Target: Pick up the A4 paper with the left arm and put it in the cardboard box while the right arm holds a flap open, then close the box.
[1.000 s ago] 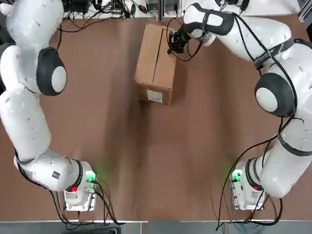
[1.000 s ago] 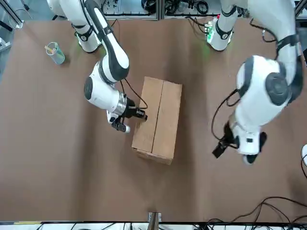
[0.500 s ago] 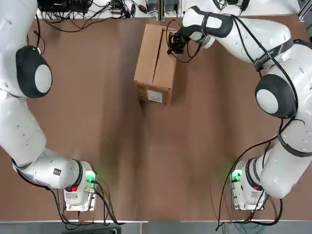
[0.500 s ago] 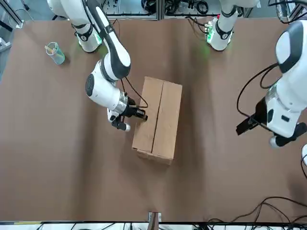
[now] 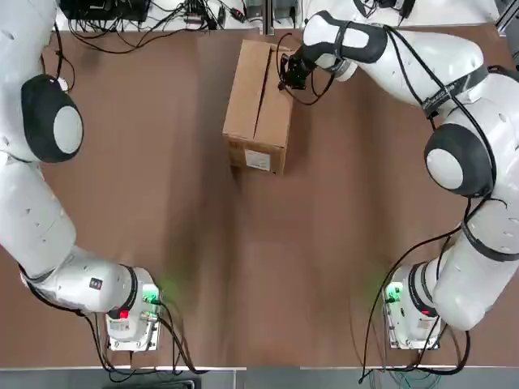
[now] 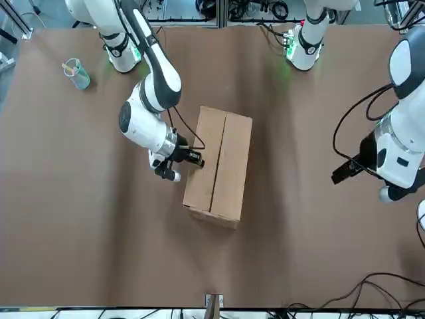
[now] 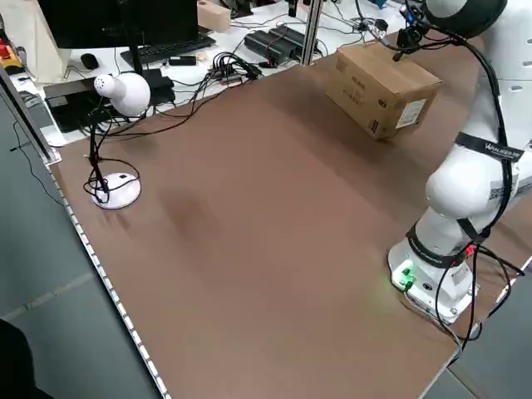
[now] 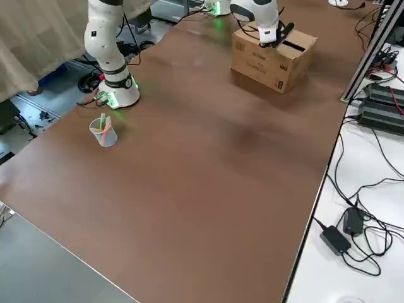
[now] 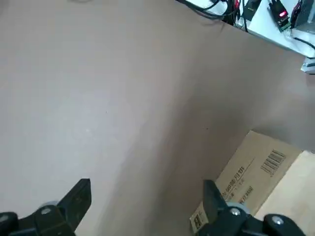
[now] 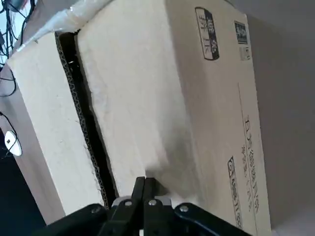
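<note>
Because the A4 paper shows in none of the views and the box's long top flaps lie almost flat, I judge the sheet is already inside and closing is the step in hand. The cardboard box (image 6: 232, 166) sits on the brown table (image 6: 86, 219), toward the side across from the arms' bases. At its top, the right gripper (image 10: 144, 181) has its fingers pressed together beside the slit; I cannot tell whether they press on the near flap (image 10: 133, 93). The left gripper (image 9: 146, 191) hangs well apart from the box on its own side, fingers spread with nothing between them. What seems called for next is a light, level push on the far flap (image 10: 49, 113) until both edges meet, since they could spring up again. The cardboard is plain and matte, its cut edge showing wavy corrugation along a dark, tapering gap; a smooth white label (image 5: 258, 160) marks one short wall of the long, square-cornered body.
</note>
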Tool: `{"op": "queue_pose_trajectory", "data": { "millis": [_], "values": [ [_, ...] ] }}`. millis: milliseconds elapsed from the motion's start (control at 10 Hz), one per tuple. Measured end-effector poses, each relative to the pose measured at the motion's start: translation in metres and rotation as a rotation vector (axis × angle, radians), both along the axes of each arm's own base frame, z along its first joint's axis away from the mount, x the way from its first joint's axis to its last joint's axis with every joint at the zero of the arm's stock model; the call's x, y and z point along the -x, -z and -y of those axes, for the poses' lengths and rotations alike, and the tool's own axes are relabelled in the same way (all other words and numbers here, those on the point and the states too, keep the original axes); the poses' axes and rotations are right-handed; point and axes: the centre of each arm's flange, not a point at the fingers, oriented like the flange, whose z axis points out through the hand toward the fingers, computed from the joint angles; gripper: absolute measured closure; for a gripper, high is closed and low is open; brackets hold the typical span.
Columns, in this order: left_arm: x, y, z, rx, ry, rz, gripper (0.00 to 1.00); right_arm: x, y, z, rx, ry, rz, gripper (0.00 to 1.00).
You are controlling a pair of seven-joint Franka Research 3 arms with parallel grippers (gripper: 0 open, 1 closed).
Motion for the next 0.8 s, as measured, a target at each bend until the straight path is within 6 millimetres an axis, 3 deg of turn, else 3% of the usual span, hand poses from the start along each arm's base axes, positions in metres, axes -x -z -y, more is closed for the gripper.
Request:
{"op": "queue_pose_trajectory", "data": {
  "millis": [300,600,800],
  "values": [
    [0.017,-0.024,-0.004,-0.013,0.169,0.035,0.00,-0.001,-0.005,0.002,-0.005,0.010,-0.025,0.96],
    [0.055,-0.036,-0.004,-0.033,0.296,0.025,0.00,0.000,-0.012,0.004,-0.013,0.009,-0.068,0.95],
    [0.073,-0.039,-0.031,-0.045,0.326,0.018,0.00,0.002,-0.022,0.006,-0.023,0.006,-0.095,0.93]
  ]
}}
